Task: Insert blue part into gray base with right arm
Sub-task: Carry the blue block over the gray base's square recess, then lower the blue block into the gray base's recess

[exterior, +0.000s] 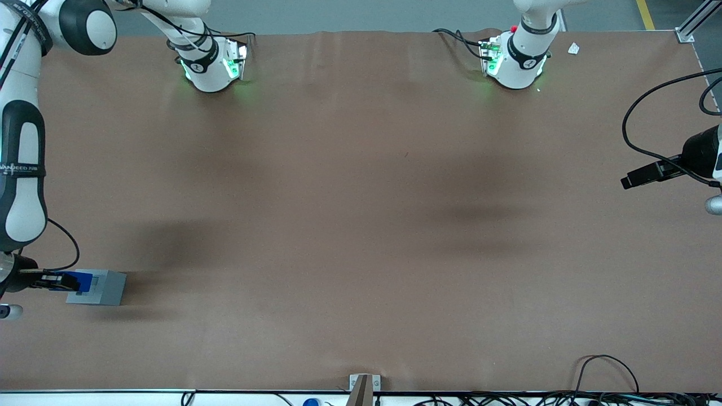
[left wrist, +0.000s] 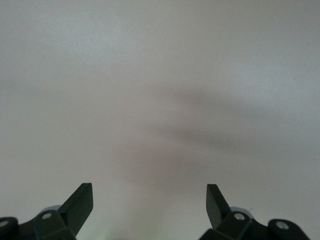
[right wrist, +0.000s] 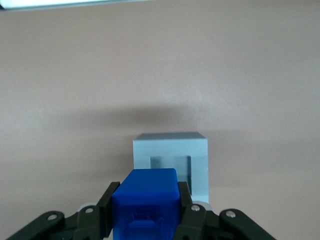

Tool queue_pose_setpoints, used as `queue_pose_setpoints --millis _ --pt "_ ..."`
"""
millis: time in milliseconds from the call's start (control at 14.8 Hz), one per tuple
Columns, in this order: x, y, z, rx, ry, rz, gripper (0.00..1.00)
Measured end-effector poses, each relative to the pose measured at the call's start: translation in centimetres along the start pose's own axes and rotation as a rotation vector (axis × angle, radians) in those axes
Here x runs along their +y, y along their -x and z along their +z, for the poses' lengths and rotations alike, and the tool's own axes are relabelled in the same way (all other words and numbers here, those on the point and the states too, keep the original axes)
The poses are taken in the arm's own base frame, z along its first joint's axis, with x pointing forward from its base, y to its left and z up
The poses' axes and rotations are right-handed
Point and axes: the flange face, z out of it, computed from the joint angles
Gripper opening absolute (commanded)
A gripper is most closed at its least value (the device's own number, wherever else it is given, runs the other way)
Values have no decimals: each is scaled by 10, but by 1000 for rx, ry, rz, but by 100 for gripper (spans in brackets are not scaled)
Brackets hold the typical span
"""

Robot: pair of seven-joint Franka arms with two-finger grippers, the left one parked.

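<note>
Nearest the wrist camera: my claw (right wrist: pixel 145 210), both fingers (right wrist: pixel 107 202) pressed against the sides of the blue part (right wrist: pixel 145 200), which I hold clear of the bench (right wrist: pixel 160 75).
Claw state: closed only as far as the part's width allows; nothing else in its grip.
Blue part: carried in my claw, over the edge of the gray base (right wrist: pixel 171 160) at the working arm's end of the bench; in the front view the part (exterior: pixel 80 280) overlaps that edge of the base (exterior: pixel 98 287).
Key relation: the recess (right wrist: pixel 171 169) lies below the part; part and base look squared to each other.
Height: I judge the part sits above the top face, not yet in the recess.
Next move, as I judge it: a short shift to centre over the recess, then straight down.
Arm pose: my right arm (exterior: pixel 22 158) runs down the bench's edge, wrist bent so the claw points nearly straight down over the base.
Risk: the part's leading edge catching the recess rim.
</note>
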Motion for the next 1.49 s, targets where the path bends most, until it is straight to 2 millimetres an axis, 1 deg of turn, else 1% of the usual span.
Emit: queue_pose_setpoints --millis 135,271,880,1218,1489 --pt "3 0 9 4 -7 11 0" --pt "7 1 13 3 -8 17 0" --pt "12 2 23 0 -7 24 0" --pt "23 5 29 -8 -8 37 0" --pt "25 6 34 -14 -9 30 0"
